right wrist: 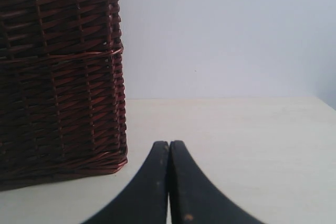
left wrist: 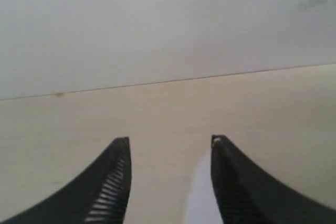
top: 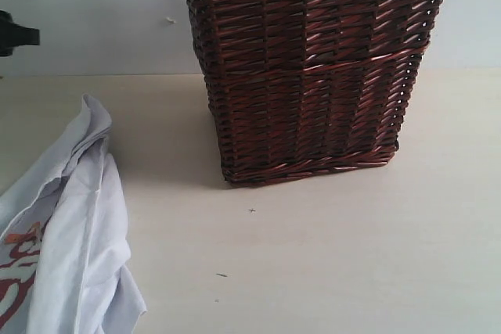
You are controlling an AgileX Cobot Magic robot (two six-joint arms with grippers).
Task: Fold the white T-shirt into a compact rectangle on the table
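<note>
Left gripper [left wrist: 170, 140] stood spread, right gripper [right wrist: 169, 143] pressed together; we judged the shirt [top: 70, 232], crumpled on the bench [top: 329, 256] near the basket [top: 313, 76], soft and limp, best pinched at a hem.

The gripper [right wrist: 169, 145] has its two dark fingers pressed together at the tips, nothing between them, poised over the pale beige desk [right wrist: 252, 140]. Ahead of it and off to one side stands a dark brown wicker basket [right wrist: 58, 77] on the desk; beyond the gripper rises a plain pale wall [right wrist: 226, 35]
</note>
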